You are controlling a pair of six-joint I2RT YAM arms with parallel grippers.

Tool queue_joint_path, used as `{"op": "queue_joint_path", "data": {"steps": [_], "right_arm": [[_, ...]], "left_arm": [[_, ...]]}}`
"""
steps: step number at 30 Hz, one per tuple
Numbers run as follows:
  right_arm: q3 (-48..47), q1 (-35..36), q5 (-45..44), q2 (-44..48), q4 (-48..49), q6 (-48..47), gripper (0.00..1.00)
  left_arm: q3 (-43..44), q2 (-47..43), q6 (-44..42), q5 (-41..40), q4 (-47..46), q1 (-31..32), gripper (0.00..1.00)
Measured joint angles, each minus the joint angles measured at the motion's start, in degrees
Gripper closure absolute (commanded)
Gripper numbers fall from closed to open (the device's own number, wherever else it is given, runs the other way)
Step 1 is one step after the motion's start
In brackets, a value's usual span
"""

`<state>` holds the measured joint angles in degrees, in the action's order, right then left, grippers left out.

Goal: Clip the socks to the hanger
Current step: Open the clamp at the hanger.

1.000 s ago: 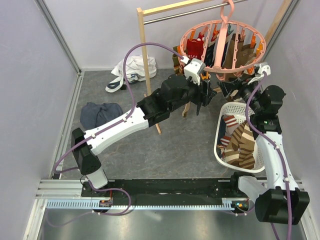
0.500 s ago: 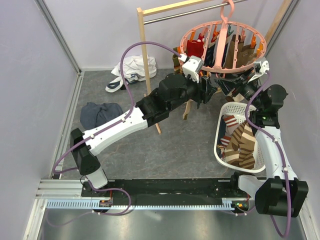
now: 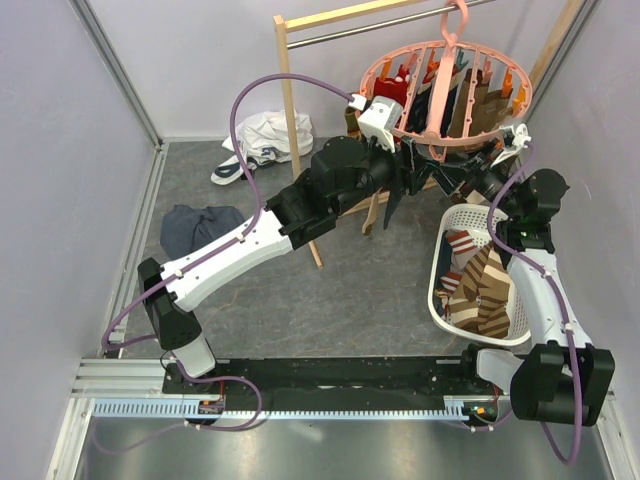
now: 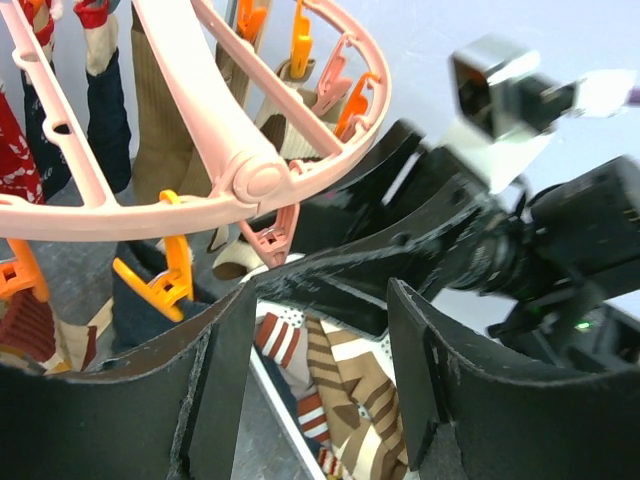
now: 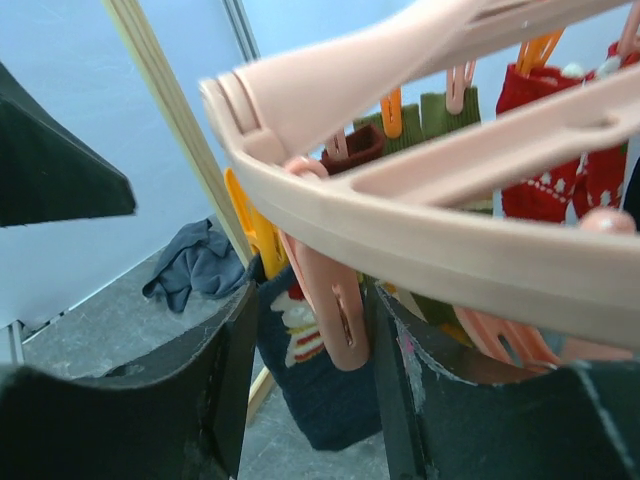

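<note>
The round pink hanger point(image 3: 445, 85) hangs from the rail with several socks point(image 3: 462, 105) clipped to it. More striped brown, cream and red socks point(image 3: 480, 285) lie in a white basket point(image 3: 437, 275). My left gripper point(image 3: 397, 185) is open and empty just under the ring's near rim point(image 4: 240, 175), next to a pink clip point(image 4: 278, 225) and an orange clip point(image 4: 165, 278); the basket socks point(image 4: 345, 375) show between its fingers. My right gripper point(image 3: 462, 165) is open under the ring point(image 5: 430, 245), its fingers either side of a pink clip point(image 5: 335, 300), with a hung navy patterned sock point(image 5: 320, 385) behind.
A wooden-framed rail post point(image 3: 292, 130) stands left of the hanger. A white garment with dark trim point(image 3: 262, 140) lies at the back and a dark blue-grey cloth bundle point(image 3: 200, 225) on the floor at left. The two grippers are close together, nose to nose.
The left gripper has risen toward the ring's near rim. The left arm has lifted; the right gripper has moved left, under the ring around a clip.
</note>
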<state>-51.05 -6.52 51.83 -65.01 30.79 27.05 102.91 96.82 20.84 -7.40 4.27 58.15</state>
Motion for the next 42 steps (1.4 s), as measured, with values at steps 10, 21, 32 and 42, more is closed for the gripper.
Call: {"op": "queue_joint_path", "data": {"steps": [10,21,32,42], "right_arm": [[1.1,0.6,0.9,-1.6,0.5,0.5,0.65],[1.1,2.5,1.3,-1.5,2.1,1.7,0.9],[1.0,5.5,-0.3,-0.1,-1.7,-1.7,0.95],[-0.8,8.9,-2.3,0.4,-8.1,-7.2,0.95]], "left_arm": [[0.5,0.2,1.1,0.0,0.1,0.0,0.4],[2.8,1.8,1.4,-0.2,0.7,0.0,0.41],[4.4,4.0,1.7,-6.0,6.0,0.0,0.34],[6.7,5.3,1.7,-10.1,7.6,0.0,0.33]]}}
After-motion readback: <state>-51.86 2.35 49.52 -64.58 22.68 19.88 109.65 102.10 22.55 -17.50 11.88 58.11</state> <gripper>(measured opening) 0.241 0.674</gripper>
